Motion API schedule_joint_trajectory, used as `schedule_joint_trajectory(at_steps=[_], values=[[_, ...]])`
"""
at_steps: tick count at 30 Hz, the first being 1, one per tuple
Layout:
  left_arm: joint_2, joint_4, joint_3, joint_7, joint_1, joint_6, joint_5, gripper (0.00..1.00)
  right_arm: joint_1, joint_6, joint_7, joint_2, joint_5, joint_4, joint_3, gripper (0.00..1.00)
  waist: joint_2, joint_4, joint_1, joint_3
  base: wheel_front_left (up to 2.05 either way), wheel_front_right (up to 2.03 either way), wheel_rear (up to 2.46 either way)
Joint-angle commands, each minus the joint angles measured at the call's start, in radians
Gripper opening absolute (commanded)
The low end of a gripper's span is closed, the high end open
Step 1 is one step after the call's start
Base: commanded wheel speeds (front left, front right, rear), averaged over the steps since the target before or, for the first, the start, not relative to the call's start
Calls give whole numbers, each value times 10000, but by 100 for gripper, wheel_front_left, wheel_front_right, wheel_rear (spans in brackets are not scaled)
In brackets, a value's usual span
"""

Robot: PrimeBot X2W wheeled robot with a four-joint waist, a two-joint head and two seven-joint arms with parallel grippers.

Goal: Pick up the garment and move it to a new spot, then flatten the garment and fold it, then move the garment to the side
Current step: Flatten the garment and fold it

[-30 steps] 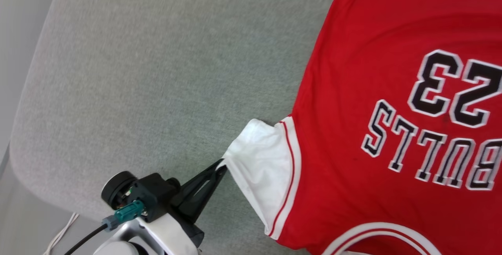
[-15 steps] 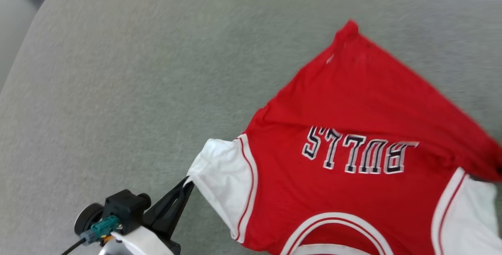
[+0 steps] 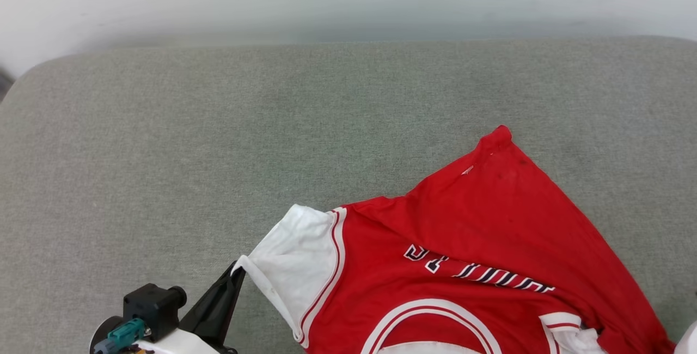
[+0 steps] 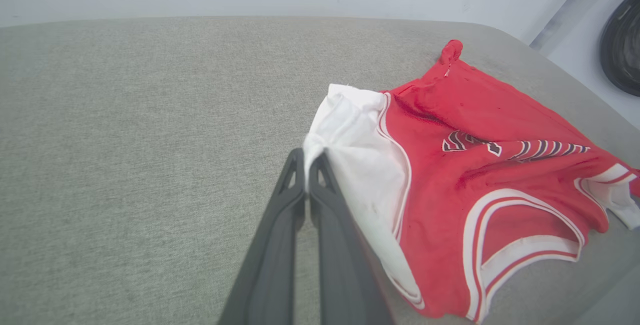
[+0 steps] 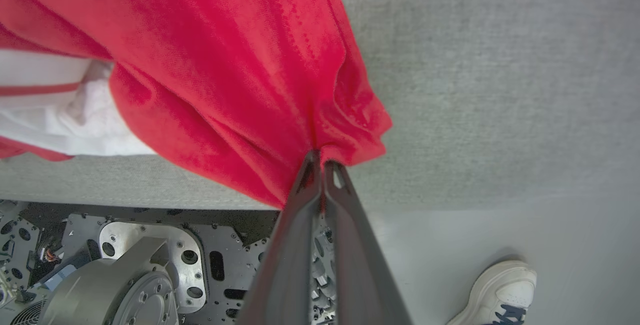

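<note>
Down at the lower left of the head view, my left claw (image 3: pixel 238 270) pointed up and to the right, its two dark fingers pressed together on the outer corner of the white sleeve (image 3: pixel 294 250) of the garment (image 3: pixel 490 218). The garment lay on the grey padded surface (image 3: pixel 163 152), right of centre and toward the near edge. Its neck opening was nearest me, and one red hem corner pointed toward the pale wall (image 3: pixel 326 0). A fold crossed the chest, so the lettering (image 3: pixel 479 275) showed in part only.

Left wrist view: the fingers met at their tips and clamped a pinch of the sleeve hem, and the sleeve puckered toward that point. The red body spread to the right, wrinkled across the lettering. A dark round object (image 4: pixel 622 45) appeared past the far right corner of the surface. I could not identify it.

Right wrist view: my right claw (image 5: pixel 320 159) was clamped on a bunched fold of red fabric, which fanned out from the fingertips toward the upper left. The grip sat over the padded surface, near its edge. Below that edge, the metal base (image 5: pixel 125 265) of my body showed at lower left, and a person's white shoe (image 5: pixel 500 290) stood on the pale floor (image 5: pixel 475 230) at lower right.
</note>
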Motion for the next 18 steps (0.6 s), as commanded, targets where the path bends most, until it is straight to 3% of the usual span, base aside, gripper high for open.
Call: schedule_joint_trajectory(at_steps=[1, 5, 6, 7, 13, 18], values=[[-97, 65, -12, -73, 118, 59, -21, 0, 246, -4, -138, 216, 49, -17, 18, 0, 0, -80, 2, -75, 0, 0, 0], [-123, 148, -130, -38, 107, -37, -16, 0, 301, -4, -382, 366, -25, -55, 106, 0, 0, -115, 2, -90, 0, 0, 0], [-110, 159, -143, -26, 86, -34, -7, 0, 224, -4, -474, 379, -25, -99, 96, 86, 0, -101, 2, -87, 0, 0, 0], [-91, 156, -146, -17, 59, -48, 1, 0, 130, -4, -546, 382, -19, -125, 55, 100, 0, -78, 2, -81, 0, 0, 0], [-60, -6, -233, 38, -92, -60, 94, 0, -684, -4, -549, 43, 381, -670, 96, 100, 0, 163, 2, 128, 0, 0, 0], [-58, -213, -333, 119, -278, -82, 239, 0, -2238, -4, -276, -217, 628, -1242, 436, 100, 0, 538, 2, 639, 0, 0, 0]])
